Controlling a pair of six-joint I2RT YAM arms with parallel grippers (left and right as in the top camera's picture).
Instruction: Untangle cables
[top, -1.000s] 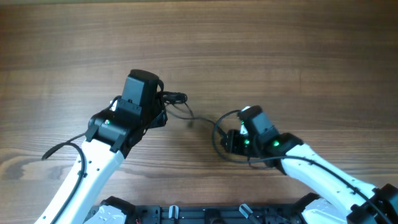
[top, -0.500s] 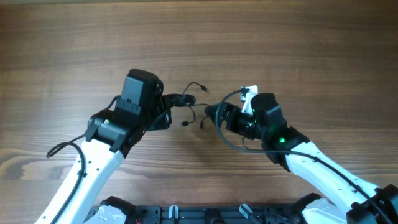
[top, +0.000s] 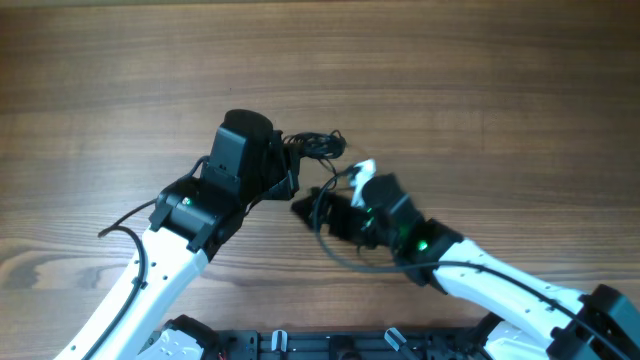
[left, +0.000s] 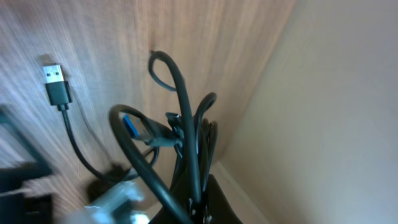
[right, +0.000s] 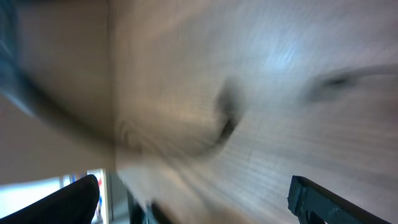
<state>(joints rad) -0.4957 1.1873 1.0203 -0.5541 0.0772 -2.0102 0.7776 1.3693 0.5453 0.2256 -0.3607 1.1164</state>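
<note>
Left jaws clamp the cables (left: 188, 124) tight; right jaws spread wide, holding nothing.

Left gripper (top: 288, 156) pinched tight; right gripper (top: 305, 208) spread wide; both arms angled inward.

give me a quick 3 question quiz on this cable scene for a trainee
1. True or false: the left pincer is shut on the cables.
2. The right pincer is: A open, B shut on a plug, C shut on a cable loop.
3. What type is the plug at the left of the left wrist view?
Key: 1 true; 2 A; 3 USB.
</note>
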